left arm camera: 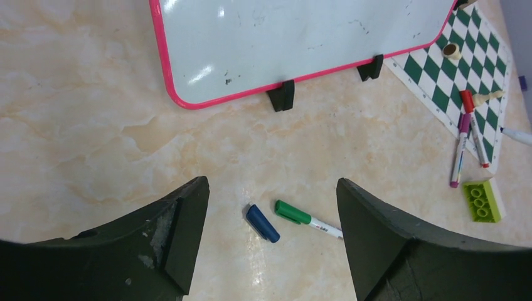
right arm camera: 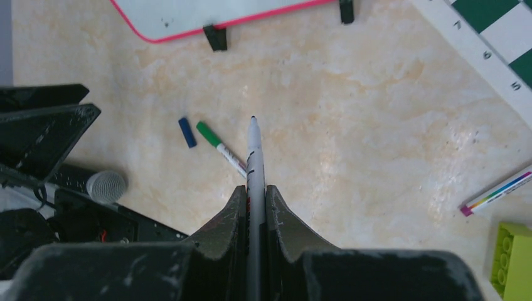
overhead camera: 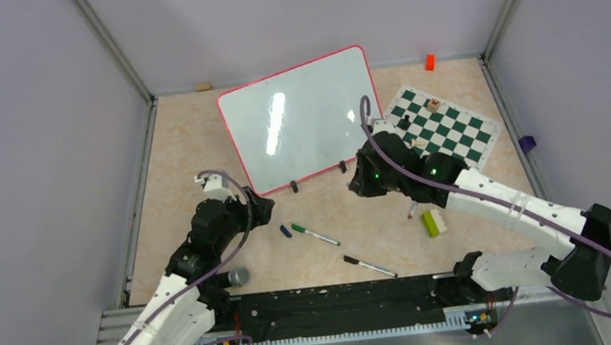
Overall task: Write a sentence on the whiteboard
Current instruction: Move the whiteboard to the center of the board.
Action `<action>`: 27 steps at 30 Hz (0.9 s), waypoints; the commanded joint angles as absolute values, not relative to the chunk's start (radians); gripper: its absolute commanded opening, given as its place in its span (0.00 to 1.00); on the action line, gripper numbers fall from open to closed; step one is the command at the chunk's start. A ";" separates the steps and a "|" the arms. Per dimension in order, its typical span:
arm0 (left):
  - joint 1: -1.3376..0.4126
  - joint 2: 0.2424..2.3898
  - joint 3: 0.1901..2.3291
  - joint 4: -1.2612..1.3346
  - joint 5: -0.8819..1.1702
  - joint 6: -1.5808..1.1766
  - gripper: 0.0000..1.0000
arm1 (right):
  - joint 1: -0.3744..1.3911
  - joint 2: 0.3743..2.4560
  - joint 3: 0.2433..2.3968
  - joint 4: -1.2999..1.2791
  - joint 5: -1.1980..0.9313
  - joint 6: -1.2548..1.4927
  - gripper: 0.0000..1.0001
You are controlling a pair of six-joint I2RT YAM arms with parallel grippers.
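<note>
Because the right gripper [right arm camera: 254, 191] has its fingers closed tight on a slim white uncapped marker [right arm camera: 253, 150], tip pointing ahead, the step in hand looks like carrying that tip to the large glossy white whiteboard with a thin red frame [overhead camera: 301, 117]. Doing this well probably means a square, light touch, since the whiteboard rests on small black feet and may slide. It shows no writing.

In front of the whiteboard, the left gripper [left arm camera: 271, 185] hovers with fingers spread wide and empty, above a small blue cap [left arm camera: 262, 223] and a green-capped marker [left arm camera: 301, 217]. Right of the whiteboard lies a green-and-white checkered mat [overhead camera: 443, 128]. Everything sits on a beige marbled tabletop [overhead camera: 179, 143], enclosed by plain grey walls [overhead camera: 23, 125].
</note>
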State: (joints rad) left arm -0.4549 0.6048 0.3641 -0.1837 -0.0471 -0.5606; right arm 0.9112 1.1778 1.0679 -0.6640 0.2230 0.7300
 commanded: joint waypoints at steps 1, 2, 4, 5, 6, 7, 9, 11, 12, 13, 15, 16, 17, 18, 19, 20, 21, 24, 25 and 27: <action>-0.426 0.606 0.420 -0.110 -0.035 -0.635 0.80 | 0.763 1.181 1.132 -0.571 0.105 0.628 0.00; -0.422 0.609 0.421 -0.104 -0.023 -0.648 0.80 | 0.742 1.177 1.133 -0.560 0.089 0.617 0.00; -0.420 0.617 0.431 -0.111 -0.008 -0.671 0.79 | 0.724 1.168 1.132 -0.555 0.107 0.592 0.00; -0.420 0.617 0.442 -0.124 -0.006 -0.677 0.79 | 0.721 1.165 1.127 -0.555 0.115 0.580 0.00; -0.419 0.614 0.453 -0.144 0.010 -0.683 0.79 | 0.716 1.161 1.119 -0.554 0.115 0.574 0.00; -0.419 0.606 0.463 -0.166 0.030 -0.686 0.79 | 0.714 1.157 1.109 -0.555 0.113 0.571 0.00; -0.419 0.585 0.480 -0.210 0.047 -0.686 0.79 | 0.714 1.143 1.078 -0.547 0.102 0.574 0.00; -0.419 0.562 0.497 -0.258 0.038 -0.676 0.79 | 0.713 1.110 1.038 -0.529 0.084 0.581 0.00; -0.419 0.552 0.508 -0.280 0.027 -0.666 0.79 | 0.713 1.083 1.018 -0.521 0.082 0.585 0.00; -0.419 0.544 0.515 -0.297 0.019 -0.647 0.79 | 0.713 1.058 0.996 -0.519 0.086 0.586 0.00; -0.419 0.534 0.543 -0.333 -0.018 -0.597 0.79 | 0.713 0.993 0.962 -0.529 0.081 0.563 0.00; -0.419 0.537 0.562 -0.369 -0.042 -0.562 0.80 | 0.712 0.978 0.958 -0.553 0.083 0.557 0.00; -0.419 0.541 0.582 -0.391 -0.064 -0.538 0.82 | 0.712 0.960 0.954 -0.577 0.087 0.554 0.00; -0.419 0.552 0.602 -0.408 -0.085 -0.516 0.84 | 0.713 0.943 0.946 -0.599 0.091 0.554 0.00; -0.419 0.564 0.620 -0.417 -0.104 -0.493 0.85 | 0.712 0.920 0.932 -0.611 0.093 0.551 0.00; -0.419 0.580 0.638 -0.422 -0.122 -0.478 0.86 | 0.712 0.891 0.915 -0.614 0.094 0.551 0.00; -0.418 0.599 0.662 -0.433 -0.137 -0.468 0.87 | 0.713 0.863 0.896 -0.610 0.095 0.550 0.00; -0.415 0.672 0.740 -0.461 -0.131 -0.421 0.87 | 0.713 0.788 0.858 -0.596 0.095 0.542 0.00; -0.415 0.699 0.773 -0.485 -0.129 -0.408 0.88 | 0.712 0.769 0.852 -0.595 0.098 0.540 0.00; -0.412 0.738 0.817 -0.520 -0.134 -0.384 0.87 | 0.713 0.755 0.841 -0.593 0.097 0.531 0.00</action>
